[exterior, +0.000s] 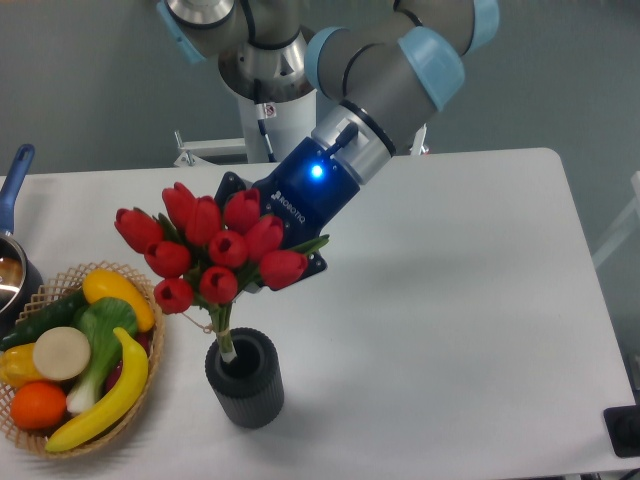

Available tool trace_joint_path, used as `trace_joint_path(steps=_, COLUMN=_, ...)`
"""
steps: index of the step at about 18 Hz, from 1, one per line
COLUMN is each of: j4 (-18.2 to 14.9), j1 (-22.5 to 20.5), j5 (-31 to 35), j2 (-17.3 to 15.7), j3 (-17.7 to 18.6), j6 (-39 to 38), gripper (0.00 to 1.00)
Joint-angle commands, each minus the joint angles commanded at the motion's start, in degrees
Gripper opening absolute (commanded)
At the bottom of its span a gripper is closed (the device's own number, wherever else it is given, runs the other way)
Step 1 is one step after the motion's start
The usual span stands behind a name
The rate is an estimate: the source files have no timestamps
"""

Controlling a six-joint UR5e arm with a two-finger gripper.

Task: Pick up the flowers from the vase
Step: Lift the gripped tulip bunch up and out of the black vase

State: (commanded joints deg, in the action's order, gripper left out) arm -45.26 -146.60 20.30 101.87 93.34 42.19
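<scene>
Ten or so red tulips, the flowers (210,258), hang tilted above the vase (246,378), with only the stem ends inside its mouth. A sideways pull could catch those ends on the rim and tip the vase toward the basket (150,385) of fruit nearby; a loose hold could drop the bunch. The gripper (262,262) sits behind the blooms, apparently clamped on the bunch, its fingertips hidden.
</scene>
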Motion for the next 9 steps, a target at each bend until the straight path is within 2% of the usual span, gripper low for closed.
trace_joint_path(steps=6, j4=0.0, j1=-3.0, j5=-2.2, j2=-0.4, j3=-1.1, j6=-0.1, gripper=0.45)
trace_joint_path(steps=9, j4=0.0, j1=-4.2, j5=-2.2, j2=-0.3, j3=-3.2, j6=0.6, gripper=0.45)
